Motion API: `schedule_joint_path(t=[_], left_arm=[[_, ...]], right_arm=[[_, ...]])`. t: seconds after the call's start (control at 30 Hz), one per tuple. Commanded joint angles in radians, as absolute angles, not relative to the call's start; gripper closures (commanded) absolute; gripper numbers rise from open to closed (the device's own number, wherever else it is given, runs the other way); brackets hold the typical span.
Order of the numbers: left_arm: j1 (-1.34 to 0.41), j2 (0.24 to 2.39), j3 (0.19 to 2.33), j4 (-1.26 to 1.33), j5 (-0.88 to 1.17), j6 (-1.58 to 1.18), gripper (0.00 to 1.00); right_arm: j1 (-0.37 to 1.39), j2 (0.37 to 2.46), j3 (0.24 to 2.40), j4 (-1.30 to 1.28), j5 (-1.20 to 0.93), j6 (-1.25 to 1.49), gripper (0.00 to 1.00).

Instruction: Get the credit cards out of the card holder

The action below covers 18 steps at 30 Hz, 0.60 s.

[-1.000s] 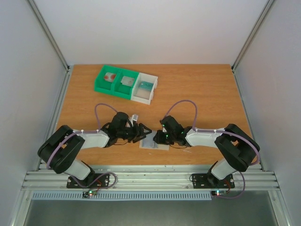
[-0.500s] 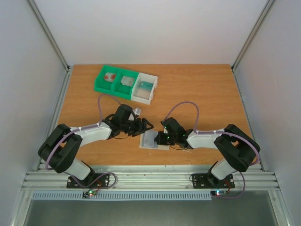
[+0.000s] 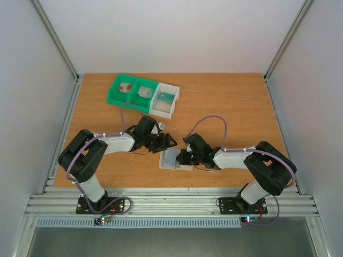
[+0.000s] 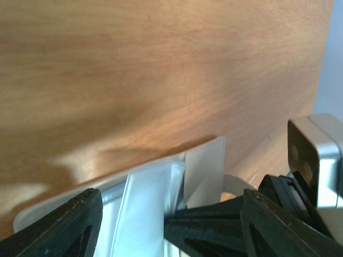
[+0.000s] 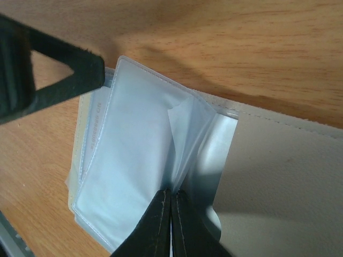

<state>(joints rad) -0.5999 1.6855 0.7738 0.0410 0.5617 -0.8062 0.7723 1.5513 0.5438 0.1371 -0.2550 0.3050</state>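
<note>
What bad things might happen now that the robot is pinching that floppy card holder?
The right gripper pinches only one thin leaf of the card holder, so the leaf may slip free, or the whole holder may lift. The open left gripper hangs close beside it. The two might bump, or the left one may grab plastic instead of the card tucked inside.

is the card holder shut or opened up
Opened up: in the right wrist view the card holder has its clear leaves fanned apart, with the right fingers pinching one.
</note>
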Motion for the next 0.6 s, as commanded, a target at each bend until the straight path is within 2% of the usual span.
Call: schedule_joint_path(t=[0.0,0.27,0.57], left_arm=[[-0.588,1.736,0.820,0.069,0.580,-0.769,0.29],[-0.588,1.793,0.840,0.025,0.652,-0.763,0.29],[-0.594,1.736,0.770,0.150,0.752,-0.861,0.31]], right_arm=[[0.768,1.578,0.522,0.127,-0.245,0.279,0.95],[0.761,1.580,0.520,0.130,-0.241,0.272,0.94],[0.753,1.574,0.524,0.130,-0.245,0.274,0.91]])
